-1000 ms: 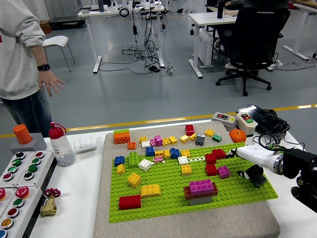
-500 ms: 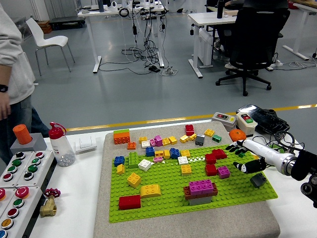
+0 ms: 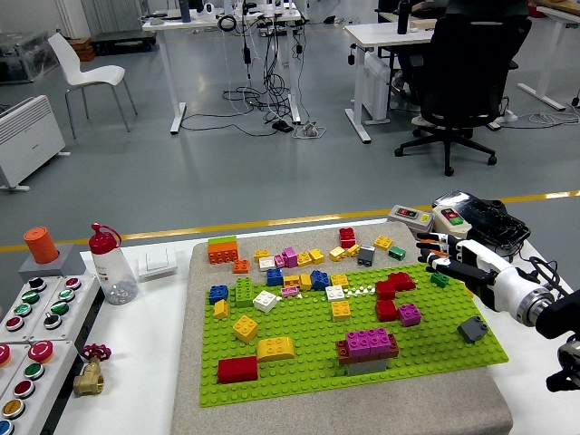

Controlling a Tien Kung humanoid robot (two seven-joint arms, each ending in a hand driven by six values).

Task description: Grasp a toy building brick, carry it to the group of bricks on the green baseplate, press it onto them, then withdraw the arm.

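Grey brick (image 3: 472,329) is lying loose on the green baseplate (image 3: 299,362) near its right edge, just below the right hand (image 3: 450,256), apart from it. Hand's fingers are spreading open, holding nothing, pointing left. Brick group (image 3: 367,349) is sitting further left, centre-front.

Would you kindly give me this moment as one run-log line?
right robot hand: open, empty, over far right edge of green studded baseplate | small grey brick: lying loose on baseplate | left: not in view
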